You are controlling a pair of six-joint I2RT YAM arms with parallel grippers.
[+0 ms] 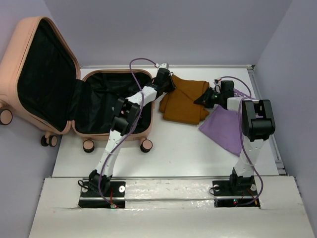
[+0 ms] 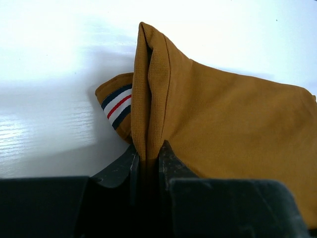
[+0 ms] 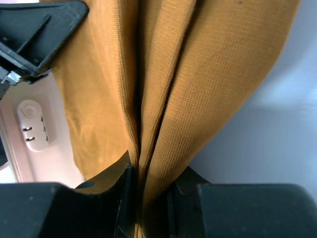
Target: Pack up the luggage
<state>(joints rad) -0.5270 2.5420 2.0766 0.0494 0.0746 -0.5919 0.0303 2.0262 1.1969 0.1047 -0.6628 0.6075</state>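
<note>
Top external shows you the white worktop (image 1: 188, 148) with the peach-pink suitcase (image 1: 11, 64) open at its far-left corner, lid raised. Just right of it are the mustard-brown garment (image 1: 185, 101) and the purple cloth (image 1: 225, 129). Your left tool (image 2: 147, 153) and right tool (image 3: 148, 171) each pinch a fold of the garment.

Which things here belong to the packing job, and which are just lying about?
In the job: suitcase, open; brown cloth, pinched by left gripper and right gripper.
Lying about for now: purple cloth, beside the brown one.
</note>
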